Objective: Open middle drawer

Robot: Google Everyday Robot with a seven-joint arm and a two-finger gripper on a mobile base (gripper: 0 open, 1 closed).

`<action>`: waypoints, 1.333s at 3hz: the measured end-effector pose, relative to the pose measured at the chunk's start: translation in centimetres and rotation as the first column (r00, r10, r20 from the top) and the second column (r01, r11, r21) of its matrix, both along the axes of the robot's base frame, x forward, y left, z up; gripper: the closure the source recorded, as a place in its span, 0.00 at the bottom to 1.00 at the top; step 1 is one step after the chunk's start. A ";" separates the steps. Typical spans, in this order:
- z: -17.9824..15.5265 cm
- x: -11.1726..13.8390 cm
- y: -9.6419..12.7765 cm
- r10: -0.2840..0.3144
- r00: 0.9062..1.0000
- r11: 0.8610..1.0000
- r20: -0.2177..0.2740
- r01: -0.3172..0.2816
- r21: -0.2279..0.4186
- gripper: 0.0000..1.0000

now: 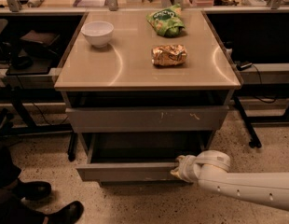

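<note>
The middle drawer (130, 171) is a wide shallow grey drawer with a plain flat front. It stands pulled out toward me, and its dark grey interior (144, 148) shows. My gripper (182, 168), on a white arm coming in from the lower right, sits at the top edge of that drawer's front, near its right end, touching it. Above it is the taller-fronted grey drawer (147, 119) with pale scratch marks, slightly out from the cabinet.
On the cabinet top (135, 64) stand a white bowl (98, 33), a green chip bag (166, 21) and a brown snack bag (169, 55). Black shoes (37, 190) are on the floor at lower left. Dark desk frames and cables flank the cabinet.
</note>
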State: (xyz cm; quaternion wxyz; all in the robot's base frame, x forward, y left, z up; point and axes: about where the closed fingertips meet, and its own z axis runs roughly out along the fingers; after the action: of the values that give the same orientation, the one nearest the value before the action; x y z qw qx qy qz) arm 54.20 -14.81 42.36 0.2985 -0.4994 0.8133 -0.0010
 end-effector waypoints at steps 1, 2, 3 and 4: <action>0.0 -0.6 -0.4 -0.002 1.000 1.000 0.009 0.002 0.001 1.00; 0.2 -0.6 -0.4 -0.002 1.000 1.000 0.009 0.002 0.001 1.00; 0.4 -0.7 -0.4 -0.002 1.000 1.000 0.007 0.002 0.001 1.00; 0.3 -1.3 -0.8 -0.005 1.000 1.000 0.013 0.005 0.002 1.00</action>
State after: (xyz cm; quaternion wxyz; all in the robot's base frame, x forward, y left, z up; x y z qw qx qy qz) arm 52.90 -15.59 42.68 0.3042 -0.4971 0.8126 -0.0045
